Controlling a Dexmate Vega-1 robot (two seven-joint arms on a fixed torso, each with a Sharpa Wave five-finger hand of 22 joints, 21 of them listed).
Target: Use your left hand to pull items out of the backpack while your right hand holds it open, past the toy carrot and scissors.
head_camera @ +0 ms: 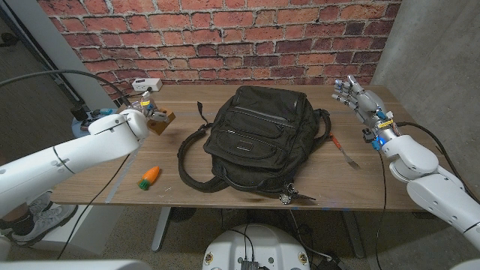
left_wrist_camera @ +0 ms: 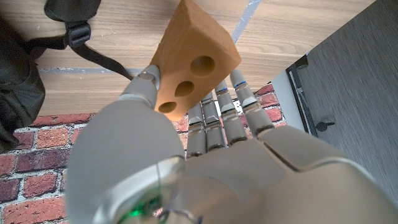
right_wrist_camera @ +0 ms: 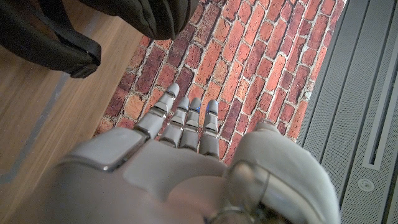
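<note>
A black backpack (head_camera: 255, 139) lies in the middle of the wooden table (head_camera: 225, 196), its straps spread toward the front. My left hand (head_camera: 146, 116) is raised over the table's left part and pinches a tan wedge-shaped toy cheese (head_camera: 160, 121) with round holes. In the left wrist view the cheese (left_wrist_camera: 193, 59) sits between thumb and fingers, with the backpack (left_wrist_camera: 18, 74) beside it. The toy carrot (head_camera: 150, 176) lies near the front left. The scissors (head_camera: 345, 150) lie right of the backpack. My right hand (head_camera: 358, 97) is lifted at the back right, fingers apart, holding nothing and away from the backpack (right_wrist_camera: 143, 12).
A white box (head_camera: 146, 85) with cables sits at the table's back left edge. A small metal keyring (head_camera: 289, 197) lies at the backpack's front. A brick wall (head_camera: 225, 37) stands behind the table and a grey panel (head_camera: 435, 52) on the right.
</note>
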